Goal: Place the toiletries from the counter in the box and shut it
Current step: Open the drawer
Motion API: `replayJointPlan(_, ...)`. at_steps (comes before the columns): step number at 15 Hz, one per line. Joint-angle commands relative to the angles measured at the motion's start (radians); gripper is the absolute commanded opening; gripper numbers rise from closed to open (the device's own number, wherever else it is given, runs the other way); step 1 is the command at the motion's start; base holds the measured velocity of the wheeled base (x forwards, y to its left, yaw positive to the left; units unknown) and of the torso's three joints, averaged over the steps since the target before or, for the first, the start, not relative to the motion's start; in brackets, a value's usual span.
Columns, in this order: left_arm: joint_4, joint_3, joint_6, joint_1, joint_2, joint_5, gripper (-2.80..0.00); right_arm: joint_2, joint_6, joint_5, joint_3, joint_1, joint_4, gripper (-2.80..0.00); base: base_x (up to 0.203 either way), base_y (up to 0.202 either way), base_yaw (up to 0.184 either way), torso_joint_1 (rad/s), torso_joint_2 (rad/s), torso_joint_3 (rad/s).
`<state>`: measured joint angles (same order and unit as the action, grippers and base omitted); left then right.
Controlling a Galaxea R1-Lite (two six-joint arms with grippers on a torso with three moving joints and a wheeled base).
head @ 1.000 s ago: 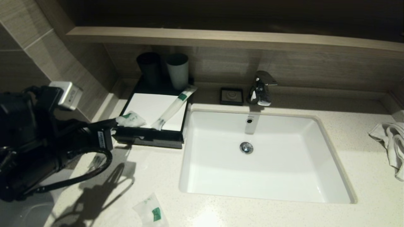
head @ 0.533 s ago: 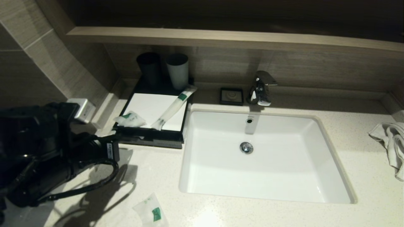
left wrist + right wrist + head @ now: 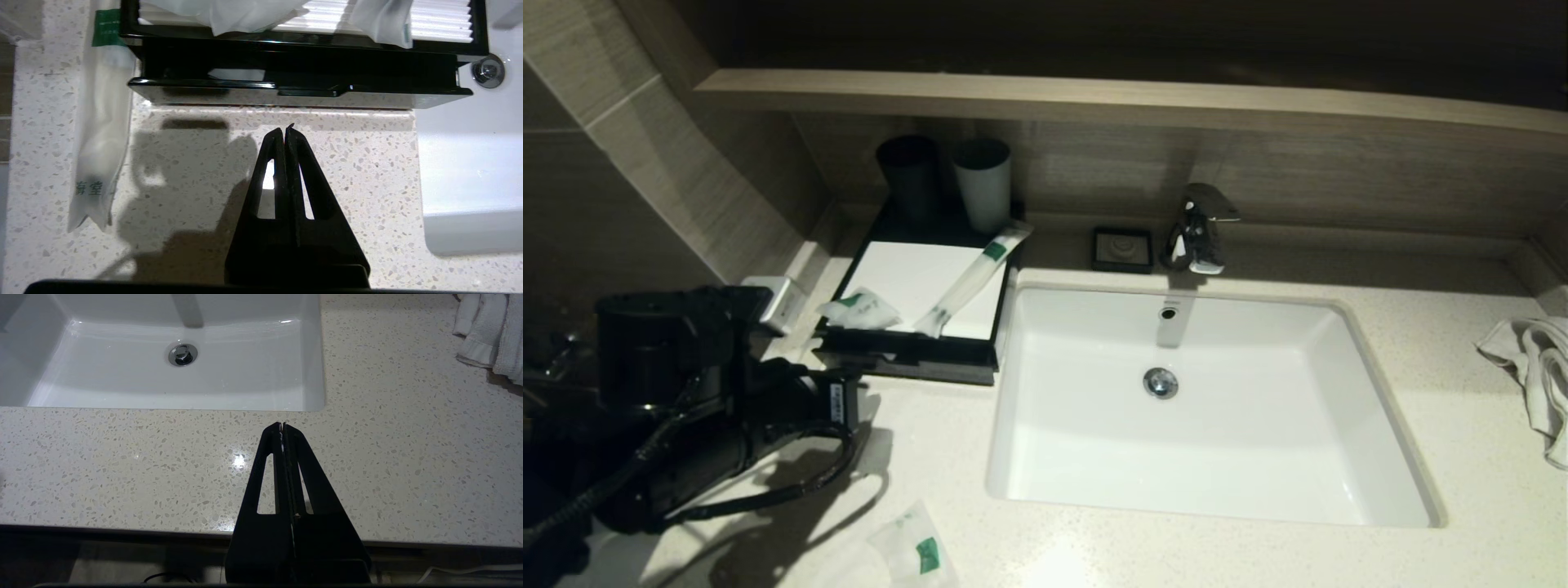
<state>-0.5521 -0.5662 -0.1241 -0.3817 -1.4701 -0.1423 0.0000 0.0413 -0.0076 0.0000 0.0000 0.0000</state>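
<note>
The left gripper [image 3: 284,130], fingers pressed together and empty, faced the box [image 3: 913,357], whose drawer looked barely ajar; pushing it shut now would probably strand sachets outside. Counted: two sachets on its lid, one long sachet [image 3: 99,134] at its nine o'clock, one short pouch [image 3: 913,549] at six o'clock; two cups. The right gripper [image 3: 282,425], also closed, sat parked over the counter [image 3: 163,465].

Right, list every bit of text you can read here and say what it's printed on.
"海堂": green characters at one end of the long sachet lying on the counter beside the box.
Green labels on the other sachets: too small or blurred to read.
Sticker on the left arm: unreadable.
</note>
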Motion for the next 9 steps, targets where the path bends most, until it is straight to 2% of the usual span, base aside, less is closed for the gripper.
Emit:
replayJointPlan(1, -0.003, -0.008, -0.006, -0.030, -0.030, -0.002, -2.80, 0.001, 0.000, 0.000, 0.000, 0.000, 0.000, -2.80, 0.000, 0.000, 0.000, 0.000, 0.00, 0.000)
replayJointPlan(9, -0.006, -0.044, -0.006, -0.036, -0.090, -0.008, -2.80, 0.000, 0.000, 0.000, 0.000, 0.000, 0.000, -2.80, 0.000, 0.000, 0.000, 0.000, 0.00, 0.000)
